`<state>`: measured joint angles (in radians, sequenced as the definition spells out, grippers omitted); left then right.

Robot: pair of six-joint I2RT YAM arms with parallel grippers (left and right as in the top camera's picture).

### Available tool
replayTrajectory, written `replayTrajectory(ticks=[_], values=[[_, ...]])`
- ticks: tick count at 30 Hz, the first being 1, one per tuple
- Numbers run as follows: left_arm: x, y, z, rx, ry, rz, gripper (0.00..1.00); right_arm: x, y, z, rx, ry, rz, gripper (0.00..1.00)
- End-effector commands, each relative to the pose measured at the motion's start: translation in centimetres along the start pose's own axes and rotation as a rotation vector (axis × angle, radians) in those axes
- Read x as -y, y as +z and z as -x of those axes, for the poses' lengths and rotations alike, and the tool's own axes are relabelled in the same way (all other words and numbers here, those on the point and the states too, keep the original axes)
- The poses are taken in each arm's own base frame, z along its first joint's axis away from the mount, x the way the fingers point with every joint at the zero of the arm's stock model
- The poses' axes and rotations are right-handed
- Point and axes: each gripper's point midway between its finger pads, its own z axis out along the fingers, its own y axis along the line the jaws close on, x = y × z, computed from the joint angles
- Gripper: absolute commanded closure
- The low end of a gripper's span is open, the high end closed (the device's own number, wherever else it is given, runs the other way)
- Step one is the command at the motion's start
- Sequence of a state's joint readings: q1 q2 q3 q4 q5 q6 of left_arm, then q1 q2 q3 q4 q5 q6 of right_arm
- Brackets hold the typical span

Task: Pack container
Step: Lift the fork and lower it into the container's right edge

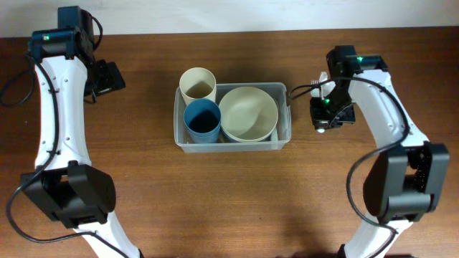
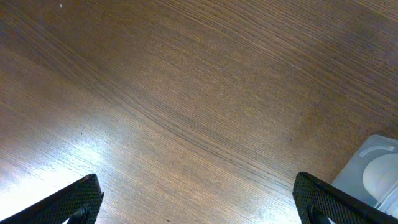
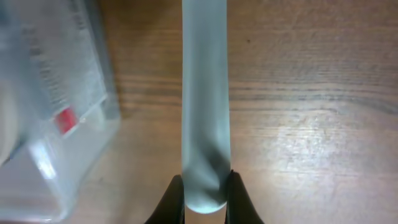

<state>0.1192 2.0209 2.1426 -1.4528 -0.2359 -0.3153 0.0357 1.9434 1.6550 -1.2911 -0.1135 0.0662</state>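
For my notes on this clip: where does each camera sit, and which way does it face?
Overhead: above the table, facing straight down on the container holding a cream cup, blue cup and bowl; left arm and right arm show.
Left wrist: faces down at bare wood; the left gripper, open, shows fingertips at the bottom corners.
Right wrist: faces down at the table; the right gripper is shut on a frosted strip.
Shared: overhead and right wrist both show the container.

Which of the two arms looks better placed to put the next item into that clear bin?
Right. The right hand is shut on a frosted strip just beside the container; the left hand is open, empty and farther off.
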Motion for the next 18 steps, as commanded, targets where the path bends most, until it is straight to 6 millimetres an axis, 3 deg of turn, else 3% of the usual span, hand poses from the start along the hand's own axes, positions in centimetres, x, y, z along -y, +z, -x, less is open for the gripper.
replayTrajectory(ticks=[1,5,10,18], values=[[0.0,0.4,0.0,-0.01,-0.015,0.0,0.0,-2.2,-3.7,0.0,0.097,-0.056,0.044,0.93],[0.0,0.4,0.0,-0.01,-0.015,0.0,0.0,-4.0,-4.6,-0.8,0.113,-0.105,0.048,0.93],[0.0,0.4,0.0,-0.01,-0.015,0.0,0.0,-6.5,-4.4,-1.7,0.098,-0.149,0.051,0.93],[0.0,0.4,0.0,-0.01,-0.015,0.0,0.0,-8.4,-4.1,-2.0,0.101,-0.164,0.057,0.93]])
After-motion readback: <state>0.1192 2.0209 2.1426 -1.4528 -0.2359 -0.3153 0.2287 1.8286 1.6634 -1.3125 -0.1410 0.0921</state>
